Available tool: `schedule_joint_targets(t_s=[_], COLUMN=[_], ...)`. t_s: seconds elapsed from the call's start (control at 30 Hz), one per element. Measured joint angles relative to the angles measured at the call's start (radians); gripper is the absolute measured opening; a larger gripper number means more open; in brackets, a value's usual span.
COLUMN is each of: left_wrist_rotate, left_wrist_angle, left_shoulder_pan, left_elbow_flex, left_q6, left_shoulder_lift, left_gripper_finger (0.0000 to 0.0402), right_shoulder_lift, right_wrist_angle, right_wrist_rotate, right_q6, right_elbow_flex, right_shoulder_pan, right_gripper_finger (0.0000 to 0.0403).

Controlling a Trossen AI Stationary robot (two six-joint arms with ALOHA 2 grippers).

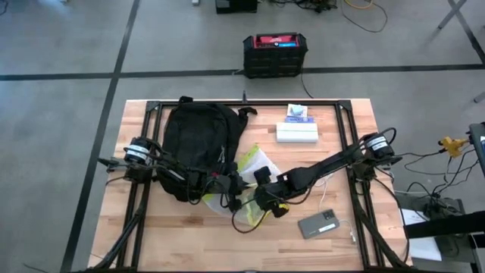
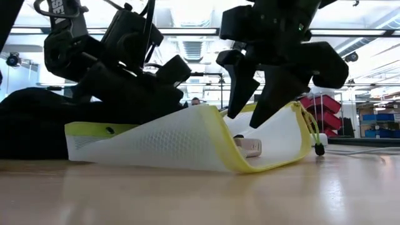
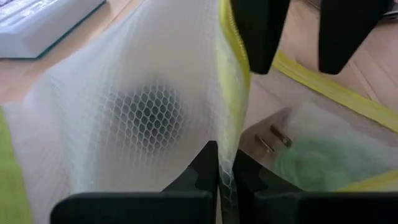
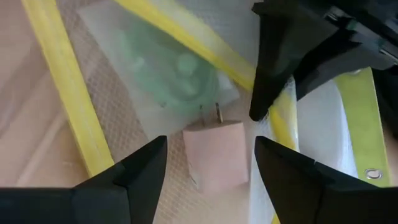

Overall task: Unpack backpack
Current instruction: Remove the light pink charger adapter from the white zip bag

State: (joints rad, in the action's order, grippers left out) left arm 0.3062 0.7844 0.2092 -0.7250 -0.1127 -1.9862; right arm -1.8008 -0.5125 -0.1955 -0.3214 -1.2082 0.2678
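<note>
The black backpack (image 1: pixel 197 136) lies on the table's left half. Beside it lies a white mesh pouch (image 2: pixel 175 144) with yellow zip edging, its mouth open. My left gripper (image 3: pixel 219 165) is shut on the pouch's upper rim. My right gripper (image 4: pixel 211 168) is open and points down into the mouth. Its fingers stand on either side of a pale plug block (image 4: pixel 214 155) inside the pouch, and I cannot tell whether they touch it. A greenish bundle (image 4: pixel 180 68) lies deeper in the pouch. My left gripper pinches the pouch's upper rim (image 3: pixel 227 124), mesh and yellow zip band together, between its two fingers. It comes from the table's left side, slanting down. That rim is held raised, so the mouth gapes, while the pouch's underside (image 2: pixel 156 164) rests on the table.
A grey phone (image 1: pixel 318 225) lies near the front edge, right of my grippers. A white flat box (image 1: pixel 296 133) and a small carton (image 1: pixel 298 114) sit toward the far edge. A black box with a red top (image 1: pixel 274 53) stands on the floor beyond the table.
</note>
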Motion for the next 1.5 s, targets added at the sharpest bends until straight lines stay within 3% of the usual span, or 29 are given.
schedule_joint_targets(t_s=[0.23, 0.53, 0.7, 0.97, 1.07, 1.13, 1.27, 1.5], left_wrist_rotate=[0.042, 0.051, 0.055, 0.131, 0.136, 0.137, 0.135, 0.123], left_wrist_angle=[0.003, -0.013, -0.049, -0.154, -0.171, -0.170, -0.161, -0.137], left_shoulder_pan=[-0.001, -0.002, -0.005, -0.013, -0.014, -0.014, -0.013, -0.004], left_elbow_flex=[-0.010, -0.008, -0.007, -0.008, -0.008, -0.008, -0.010, -0.013], left_q6=[-0.035, -0.058, -0.058, -0.087, -0.107, -0.108, -0.110, -0.114], left_shoulder_lift=[0.000, 0.001, 0.003, 0.005, 0.006, 0.006, 0.006, 0.004], left_gripper_finger=[0.0000, 0.0000, 0.0000, 0.0000, 0.0000, 0.0000, 0.0000, 0.0000], right_shoulder_lift=[-0.035, -0.111, -0.121, 0.025, 0.124, 0.189, 0.317, 0.337], right_wrist_angle=[-0.007, -0.010, -0.026, -0.101, -0.142, -0.163, -0.273, -0.349], right_wrist_rotate=[0.115, 0.134, 0.192, 0.266, 0.235, 0.159, -0.043, -0.039], right_q6=[-0.041, -0.097, -0.006, 0.129, 0.159, 0.182, 0.213, 0.182], right_elbow_flex=[0.001, -0.001, -0.003, -0.041, -0.045, -0.042, -0.021, 0.063], right_shoulder_pan=[-0.083, -0.112, -0.113, -0.067, -0.058, -0.075, -0.184, -0.576], right_gripper_finger=[0.0224, 0.0223, 0.0169, 0.0168, 0.0168, 0.0168, 0.0168, 0.0168])
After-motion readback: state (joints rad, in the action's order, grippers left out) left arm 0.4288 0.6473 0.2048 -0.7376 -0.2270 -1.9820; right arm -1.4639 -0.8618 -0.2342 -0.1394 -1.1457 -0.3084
